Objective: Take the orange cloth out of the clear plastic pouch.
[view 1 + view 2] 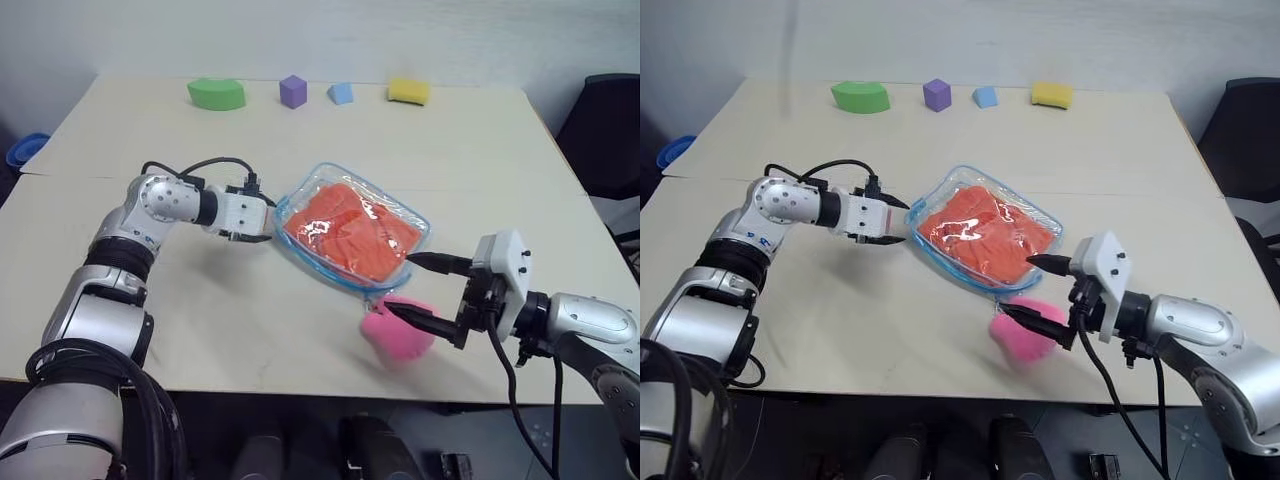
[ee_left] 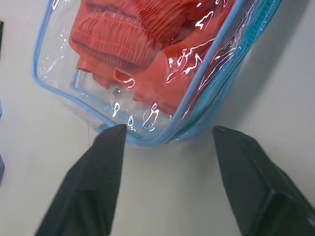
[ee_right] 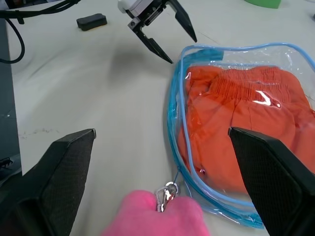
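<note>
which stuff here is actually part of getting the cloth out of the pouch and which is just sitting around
Part of the job:
- orange cloth, inside the pouch
- clear plastic pouch, with its pink pompom
- left end effector, open at one end of the pouch
- right end effector, open at the other end

Lying about, along the table's far edge:
- green block
- purple block
- blue block
- yellow block

Counts: 1 clear plastic pouch w/ 1 orange cloth inside, 1 pink pompom clipped to it. 4 foam blocks at far table edge: 1 green, 1 purple, 1 blue, 1 yellow. 2 grippers, 2 black fingers ea.: left gripper, right gripper. 1 table. 1 small black item on the table, can't tell what.
</note>
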Motion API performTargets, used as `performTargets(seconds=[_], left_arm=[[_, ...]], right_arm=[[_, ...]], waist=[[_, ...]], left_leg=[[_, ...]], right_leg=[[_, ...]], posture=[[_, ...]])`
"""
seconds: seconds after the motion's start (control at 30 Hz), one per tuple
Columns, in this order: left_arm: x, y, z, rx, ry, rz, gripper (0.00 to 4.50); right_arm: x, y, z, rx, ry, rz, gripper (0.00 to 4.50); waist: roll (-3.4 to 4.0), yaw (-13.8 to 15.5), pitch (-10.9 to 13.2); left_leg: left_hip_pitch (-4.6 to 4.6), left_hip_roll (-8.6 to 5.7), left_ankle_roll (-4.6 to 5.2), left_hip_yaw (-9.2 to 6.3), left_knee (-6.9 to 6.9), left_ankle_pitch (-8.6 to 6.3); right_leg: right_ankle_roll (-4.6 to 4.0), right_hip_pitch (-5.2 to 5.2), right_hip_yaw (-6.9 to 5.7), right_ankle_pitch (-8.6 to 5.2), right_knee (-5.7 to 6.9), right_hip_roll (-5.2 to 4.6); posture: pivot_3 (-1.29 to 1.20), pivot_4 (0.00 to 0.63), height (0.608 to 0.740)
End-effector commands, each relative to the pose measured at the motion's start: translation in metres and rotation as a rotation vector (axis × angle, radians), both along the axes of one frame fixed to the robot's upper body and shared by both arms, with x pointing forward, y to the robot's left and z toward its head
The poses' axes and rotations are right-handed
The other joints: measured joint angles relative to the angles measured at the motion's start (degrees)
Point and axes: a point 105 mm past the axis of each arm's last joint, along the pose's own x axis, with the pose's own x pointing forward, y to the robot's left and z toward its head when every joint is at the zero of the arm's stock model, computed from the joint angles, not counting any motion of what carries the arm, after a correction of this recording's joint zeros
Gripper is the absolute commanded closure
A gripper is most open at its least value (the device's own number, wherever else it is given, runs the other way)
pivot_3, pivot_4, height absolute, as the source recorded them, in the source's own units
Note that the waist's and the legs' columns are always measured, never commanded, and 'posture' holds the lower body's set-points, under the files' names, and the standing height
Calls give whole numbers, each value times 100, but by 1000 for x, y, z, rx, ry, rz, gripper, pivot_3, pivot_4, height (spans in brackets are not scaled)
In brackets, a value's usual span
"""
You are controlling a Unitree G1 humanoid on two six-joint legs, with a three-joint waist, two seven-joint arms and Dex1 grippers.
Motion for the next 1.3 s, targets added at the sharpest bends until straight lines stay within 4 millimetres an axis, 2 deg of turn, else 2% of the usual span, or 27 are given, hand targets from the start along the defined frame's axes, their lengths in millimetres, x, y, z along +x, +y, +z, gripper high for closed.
performTargets(seconds=[0.03, 0.2, 0.37, 0.43, 0.5, 0.63, 0.67, 0.83, 0.97, 1.07, 1.17, 1.3], left_arm=[[1, 0, 6, -8, -30, -4, 2813], [-1, 3, -5, -22, 7, 11, 4379], [-10, 13, -14, -61, 62, 61, 4379], [-20, 17, -18, -74, 98, 119, 4379], [-35, 16, -19, -99, 125, 183, 4379], [-83, 1, -26, -163, 203, 311, 4379], [-89, 1, -28, -155, 204, 339, 4379], [-96, 8, -26, -182, 190, 468, 4379], [-94, 24, -33, -162, 163, 517, 4379], [-92, 29, -38, -195, 173, 532, 4379], [-94, 28, -40, -253, 208, 539, 3846], [-97, 28, -41, -309, 235, 551, 2632]], right_arm=[[-6, 3, 10, 1, -44, 21, 0], [-6, 3, 11, -2, -41, 33, 0], [-5, 4, 12, -3, -38, 47, 0], [-5, 4, 12, -4, -37, 51, 0], [-5, 5, 11, -2, -36, 54, 0], [-5, 5, 8, -8, -27, 62, 0], [-6, 5, 7, -11, -24, 64, 0], [-5, 5, 5, -25, -21, 75, 0], [-3, 4, 3, -37, -23, 84, 0], [-2, 4, 2, -61, -24, 95, 0], [0, 2, 1, -61, -22, 92, 0], [2, -3, -1, -84, -14, 79, 0]], waist=[[0, 0, 0], [0, -2, 0], [0, -18, 0], [1, -42, 0], [0, -63, 0], [1, -64, -1], [1, -52, -1], [1, 6, -1], [1, -20, -1], [1, -15, -1], [1, -8, -1], [1, -6, -1]], left_leg=[[0, 0, 0, 0, 0, 0], [0, 0, 0, 0, 1, 0], [1, 2, -2, 0, 1, 1], [1, 4, -3, 0, 0, 1], [1, 7, -19, -1, -1, 9], [1, 9, -21, -6, -3, 8], [2, 8, -20, -7, -1, 8], [18, 3, 4, -8, 3, -5], [19, 3, 6, -6, 2, -7], [23, 6, 6, -6, -2, -7], [23, 5, 6, -6, -2, -7], [22, 6, 7, -6, -3, -7]], right_leg=[[0, 0, 0, 0, 0, 0], [0, 0, 1, 0, 1, -1], [0, -1, 1, 0, 5, 0], [0, -1, 3, 0, 8, 0], [0, -1, 7, 0, 26, 1], [0, 3, 8, 0, 25, -1], [0, 6, 7, 0, 23, 0], [0, 20, 7, 0, 11, 2], [0, 20, 9, 0, 8, 3], [-1, 19, 9, 0, 10, 5], [-1, 20, 9, 0, 9, 3], [-1, 20, 9, 0, 7, 3]], posture=[[0, 150, 740], [0, 150, 740], [0, 150, 740], [0, 150, 740], [0, 150, 740], [0, 150, 740], [0, 150, 740], [0, 150, 740], [0, 150, 740], [0, 150, 740], [0, 150, 740], [0, 150, 740]])
